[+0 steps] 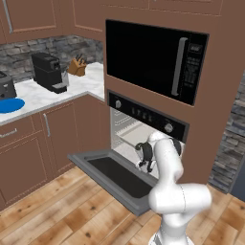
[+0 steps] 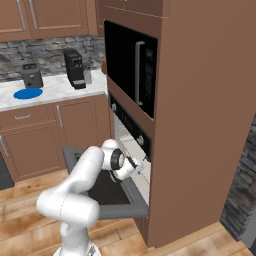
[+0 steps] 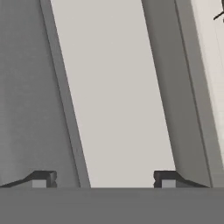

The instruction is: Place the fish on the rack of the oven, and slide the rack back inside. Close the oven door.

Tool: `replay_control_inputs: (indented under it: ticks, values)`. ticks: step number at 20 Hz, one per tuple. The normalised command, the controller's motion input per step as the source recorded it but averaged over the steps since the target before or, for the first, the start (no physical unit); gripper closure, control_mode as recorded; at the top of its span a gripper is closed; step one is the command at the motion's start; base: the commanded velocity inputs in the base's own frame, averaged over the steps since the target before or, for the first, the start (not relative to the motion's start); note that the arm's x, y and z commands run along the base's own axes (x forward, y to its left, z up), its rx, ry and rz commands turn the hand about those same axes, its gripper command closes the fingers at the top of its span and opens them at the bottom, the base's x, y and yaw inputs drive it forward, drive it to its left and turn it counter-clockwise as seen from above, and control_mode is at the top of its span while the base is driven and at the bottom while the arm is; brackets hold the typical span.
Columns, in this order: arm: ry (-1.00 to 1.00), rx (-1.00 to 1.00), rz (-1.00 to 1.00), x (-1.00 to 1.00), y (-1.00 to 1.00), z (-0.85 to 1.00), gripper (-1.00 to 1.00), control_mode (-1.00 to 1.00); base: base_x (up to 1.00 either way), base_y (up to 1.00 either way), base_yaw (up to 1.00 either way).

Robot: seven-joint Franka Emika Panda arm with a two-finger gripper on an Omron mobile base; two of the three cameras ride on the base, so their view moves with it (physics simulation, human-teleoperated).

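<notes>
Just ahead of the gripper (image 3: 105, 178), whose fingertips (image 3: 43, 178) stand apart with nothing between them, lies the pale rack (image 3: 113, 87), running away from the hand inside the open oven (image 1: 143, 129). A dark sliver at the far right beyond the hand may be the fish (image 3: 220, 15), too cropped to tell. The arm reaches low over the dropped oven door (image 1: 112, 177), hand at the cavity mouth

The oven door (image 1: 117, 178) is matt dark grey with glossy glass; the rack (image 3: 116, 96) is smooth, pale, matt; the floor (image 1: 57, 215) is wood.
</notes>
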Motion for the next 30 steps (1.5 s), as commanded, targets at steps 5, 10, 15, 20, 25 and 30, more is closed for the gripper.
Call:
replay_control_inputs:
  ticks: [5, 10, 15, 20, 25, 30]
  values:
    - [-0.01, -0.09, 0.02, -0.68, 0.41, 0.92, -1.00, -1.00, 0.00, 0.00, 0.00]
    - [-0.02, -0.02, 0.07, -0.86, 0.78, 0.69, -1.00, -1.00, 0.00, 0.00, 0.00]
    - [-0.13, 0.00, 0.04, -0.98, 0.91, 0.41, -1.00, -1.00, 0.00, 0.00, 0.00]
    - [-0.27, 0.06, 0.00, -0.70, 0.56, 0.79, -1.00, -1.00, 0.00, 0.00, 0.00]
    - [-0.22, 0.17, 0.00, -0.47, 0.49, 0.83, -1.00, -1.00, 0.00, 0.00, 0.00]
    - [-0.02, 0.23, 0.00, -0.51, 0.49, 0.88, -1.00, -1.00, 0.00, 0.00, 0.00]
